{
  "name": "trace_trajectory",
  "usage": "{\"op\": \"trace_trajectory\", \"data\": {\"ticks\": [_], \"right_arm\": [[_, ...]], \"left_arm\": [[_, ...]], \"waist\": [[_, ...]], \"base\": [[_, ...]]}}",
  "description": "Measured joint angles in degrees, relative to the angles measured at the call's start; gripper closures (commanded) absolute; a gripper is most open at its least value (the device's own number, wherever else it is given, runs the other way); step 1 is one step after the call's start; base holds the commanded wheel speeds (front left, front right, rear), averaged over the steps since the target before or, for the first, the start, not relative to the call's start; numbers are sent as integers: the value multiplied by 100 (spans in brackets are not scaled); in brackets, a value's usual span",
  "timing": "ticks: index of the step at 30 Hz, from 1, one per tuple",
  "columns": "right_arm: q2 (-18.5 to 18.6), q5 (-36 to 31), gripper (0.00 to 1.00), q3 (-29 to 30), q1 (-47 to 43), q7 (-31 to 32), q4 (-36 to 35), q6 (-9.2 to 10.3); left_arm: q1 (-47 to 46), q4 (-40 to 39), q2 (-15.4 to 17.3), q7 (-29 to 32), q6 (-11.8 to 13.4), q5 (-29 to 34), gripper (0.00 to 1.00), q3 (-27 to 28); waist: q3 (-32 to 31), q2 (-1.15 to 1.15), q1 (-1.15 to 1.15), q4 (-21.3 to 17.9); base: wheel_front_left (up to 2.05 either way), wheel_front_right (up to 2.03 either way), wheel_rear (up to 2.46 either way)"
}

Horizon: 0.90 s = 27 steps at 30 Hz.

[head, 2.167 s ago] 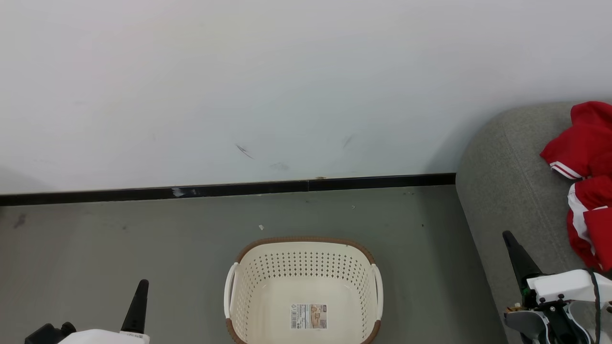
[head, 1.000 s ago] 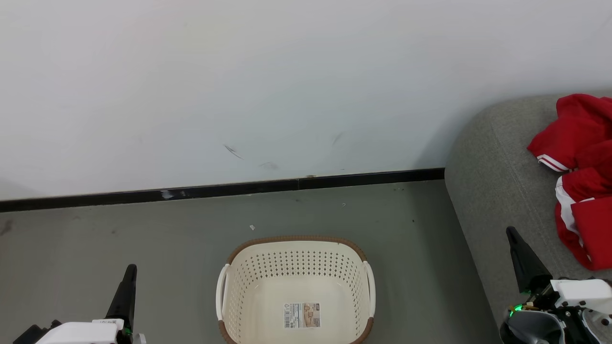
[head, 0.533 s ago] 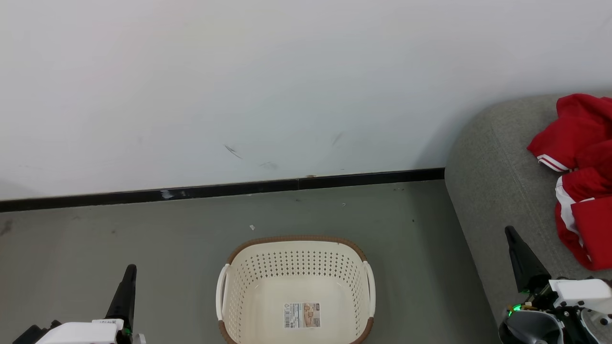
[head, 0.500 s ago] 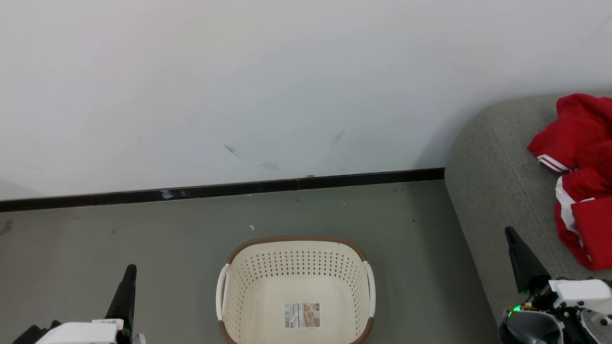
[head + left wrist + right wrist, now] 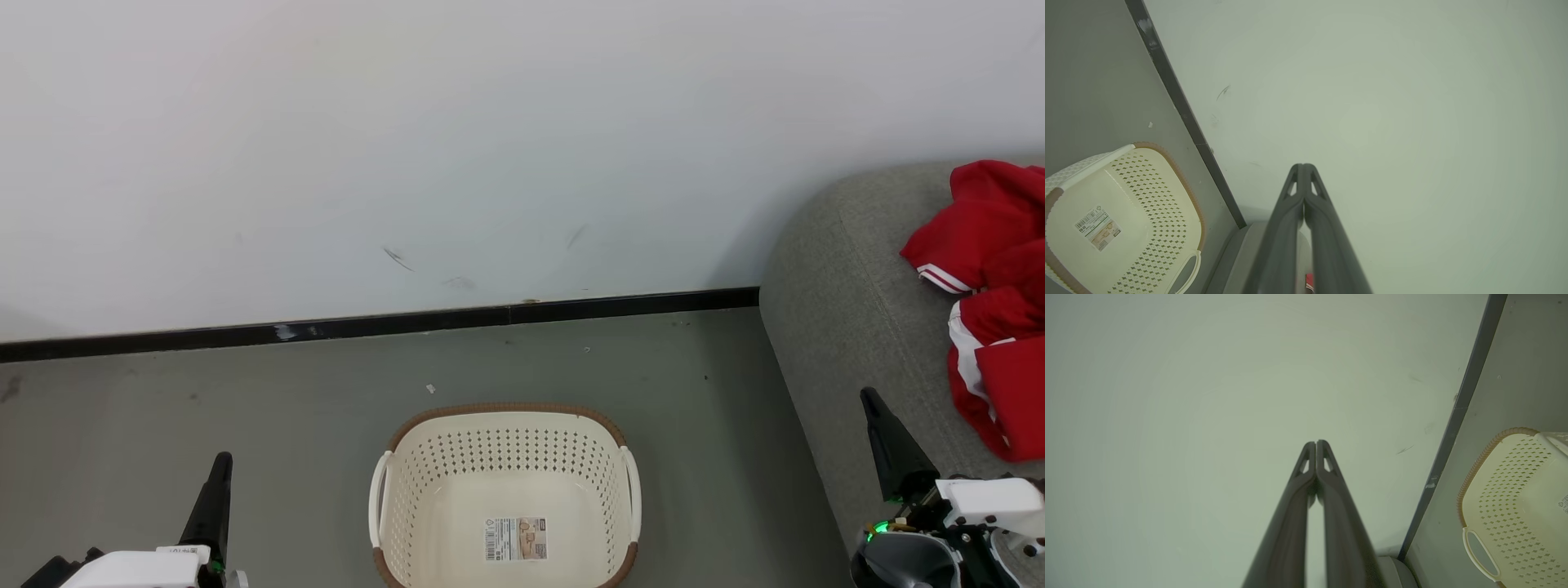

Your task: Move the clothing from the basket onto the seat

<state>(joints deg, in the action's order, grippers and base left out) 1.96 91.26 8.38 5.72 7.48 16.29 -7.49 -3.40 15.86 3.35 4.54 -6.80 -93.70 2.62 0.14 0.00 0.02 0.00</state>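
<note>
Bright, even light — soft shadows.

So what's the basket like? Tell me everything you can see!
The basket is oval, cream-white and looks like plastic, with rows of little holes in its walls, a brown woven-look rim and a white handle on each side. It stands upright on the grey floor, beside the seat but not touching it. Inside there is only a label sticker on its bottom.
</note>
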Motion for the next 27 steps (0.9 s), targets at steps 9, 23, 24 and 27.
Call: {"op": "trace_trajectory", "data": {"ticks": [9,23,24,27], "right_arm": [[0,0,100,-10,-62,-10,-14,0],[0,0,100,-21,-62,-44,-34,0],[0,0,100,-21,-62,-44,-35,0],[0,0,100,-22,-62,-45,-36,0]], "left_arm": [[0,2,0,0,0,0,100,3],[0,4,-3,1,0,0,100,9],[0,4,-3,1,0,0,100,10],[0,4,-3,1,0,0,100,11]], "waist": [[0,0,0,0],[1,0,0,0],[1,0,-1,0],[1,0,-1,1]], "base": [[0,0,0],[0,0,0],[0,0,0],[0,0,0]]}}
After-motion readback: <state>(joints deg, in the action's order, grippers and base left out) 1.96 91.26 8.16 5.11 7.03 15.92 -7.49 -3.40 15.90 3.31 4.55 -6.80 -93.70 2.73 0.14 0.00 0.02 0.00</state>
